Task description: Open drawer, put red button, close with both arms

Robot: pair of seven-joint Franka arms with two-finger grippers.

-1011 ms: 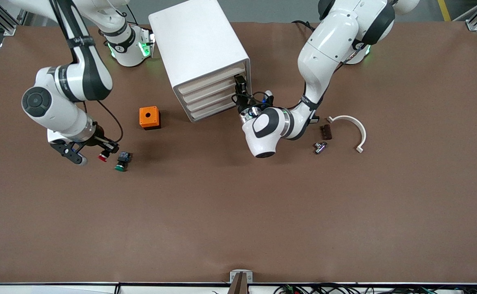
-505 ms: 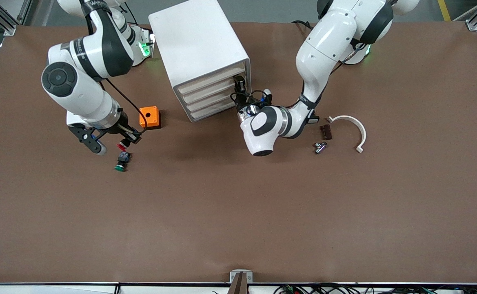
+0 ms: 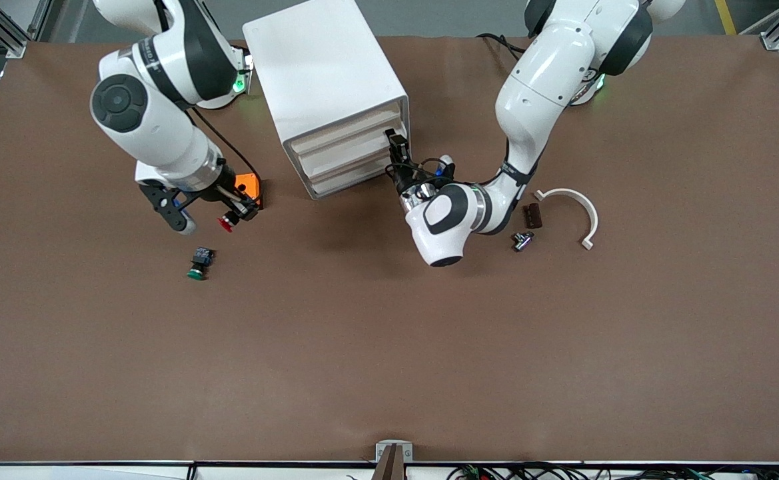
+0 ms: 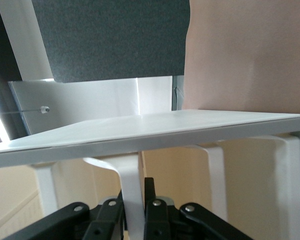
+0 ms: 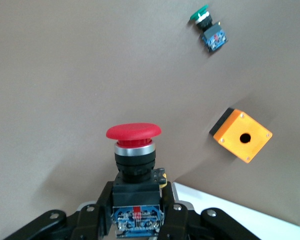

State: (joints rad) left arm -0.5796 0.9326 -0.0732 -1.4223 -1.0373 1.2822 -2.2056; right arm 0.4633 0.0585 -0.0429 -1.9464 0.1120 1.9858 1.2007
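Observation:
The red button (image 3: 227, 223) hangs above the table beside the orange box, with my right gripper (image 3: 234, 215) shut on its black-and-blue body. In the right wrist view the red button (image 5: 134, 150) stands upright between the fingers of the right gripper (image 5: 135, 200). My left gripper (image 3: 396, 142) is at the front of the white cabinet (image 3: 322, 60), at the end of an upper drawer (image 3: 346, 141). In the left wrist view the left gripper (image 4: 135, 192) is shut on the drawer's white curved handle (image 4: 131, 175).
A green-capped button (image 3: 197, 263) lies nearer the front camera than the right gripper. The orange box (image 3: 249, 183) sits between that gripper and the cabinet. A white curved piece (image 3: 579, 207), a brown block (image 3: 532, 215) and a metal part (image 3: 522, 239) lie toward the left arm's end.
My right gripper has lifted the red button from beside the green one and carried it toward the orange box. The left gripper has shut on the drawer handle and drawn slightly away from the cabinet.

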